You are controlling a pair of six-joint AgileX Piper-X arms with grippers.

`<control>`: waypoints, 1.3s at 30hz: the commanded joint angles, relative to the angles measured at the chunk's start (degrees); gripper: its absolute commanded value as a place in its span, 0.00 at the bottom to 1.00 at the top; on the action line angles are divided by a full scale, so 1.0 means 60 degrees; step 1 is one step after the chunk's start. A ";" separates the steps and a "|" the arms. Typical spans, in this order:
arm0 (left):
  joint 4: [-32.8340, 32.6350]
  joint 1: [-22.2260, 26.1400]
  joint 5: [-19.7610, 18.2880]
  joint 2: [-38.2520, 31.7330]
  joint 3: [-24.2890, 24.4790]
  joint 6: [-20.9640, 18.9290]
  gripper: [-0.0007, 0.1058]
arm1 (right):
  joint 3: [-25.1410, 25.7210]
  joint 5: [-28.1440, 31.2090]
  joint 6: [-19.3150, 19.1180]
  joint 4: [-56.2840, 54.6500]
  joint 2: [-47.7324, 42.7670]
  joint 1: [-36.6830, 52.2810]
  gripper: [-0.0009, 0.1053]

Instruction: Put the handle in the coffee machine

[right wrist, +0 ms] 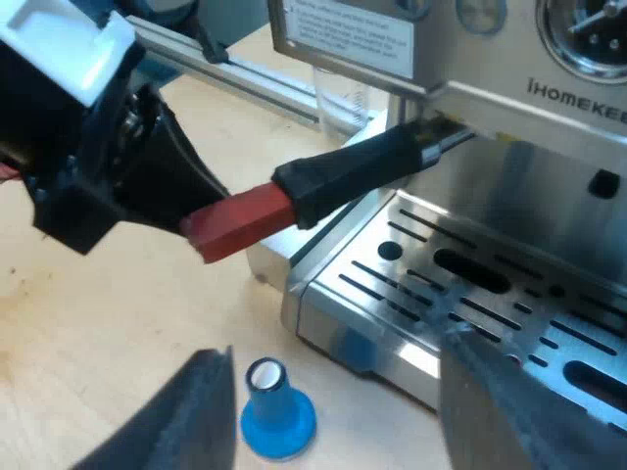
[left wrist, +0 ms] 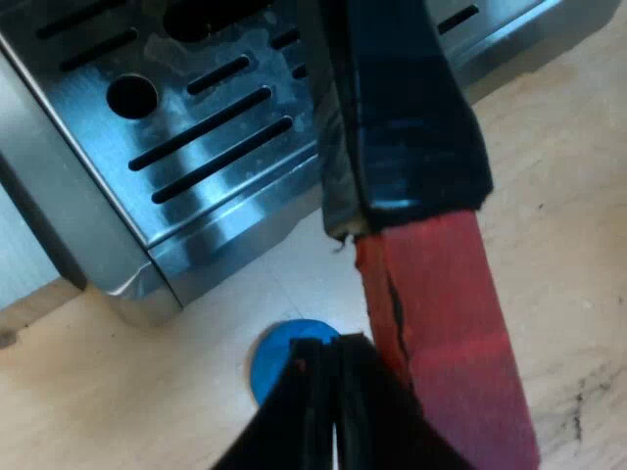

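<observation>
The holder's dark handle (right wrist: 353,171) sticks out from under the espresso machine's (right wrist: 549,166) front, its metal end up at the brew head. My left gripper (right wrist: 186,220) is shut beside the handle's red end (right wrist: 240,220). In the left wrist view the red end (left wrist: 441,323) runs beside one black finger (left wrist: 318,401), over the wooden table. My right gripper (right wrist: 343,421) hangs open with its fingers wide apart, over a blue tamper (right wrist: 277,411) standing on the wooden table before the drip tray (right wrist: 470,294).
A measuring glass (right wrist: 343,98) stands on the table beside the machine. The blue tamper (left wrist: 289,348) sits close to the tray's corner. Bare wooden tabletop (right wrist: 88,323) spreads out around the tamper.
</observation>
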State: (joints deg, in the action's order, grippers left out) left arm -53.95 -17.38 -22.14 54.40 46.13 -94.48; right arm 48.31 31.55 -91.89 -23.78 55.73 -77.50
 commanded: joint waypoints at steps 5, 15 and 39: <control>-0.0240 -0.1040 -0.1474 -0.0281 0.0035 -0.0058 0.01 | 0.0678 -0.0306 -0.0157 -0.0962 -0.0038 0.0049 0.64; 0.0823 -0.1822 -0.1742 -0.0281 0.0035 -0.0080 0.01 | 0.1317 -0.2269 0.0303 -0.1653 -0.0038 0.1165 0.64; 0.3555 -0.1822 -0.5923 0.0769 0.0035 -0.0080 0.01 | 0.1315 -0.2520 0.0538 -0.1730 -0.0038 0.1363 0.64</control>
State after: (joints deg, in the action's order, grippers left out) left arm -44.82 -25.82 -36.75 59.77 44.14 -95.34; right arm 55.64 16.95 -88.64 -33.73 55.73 -69.56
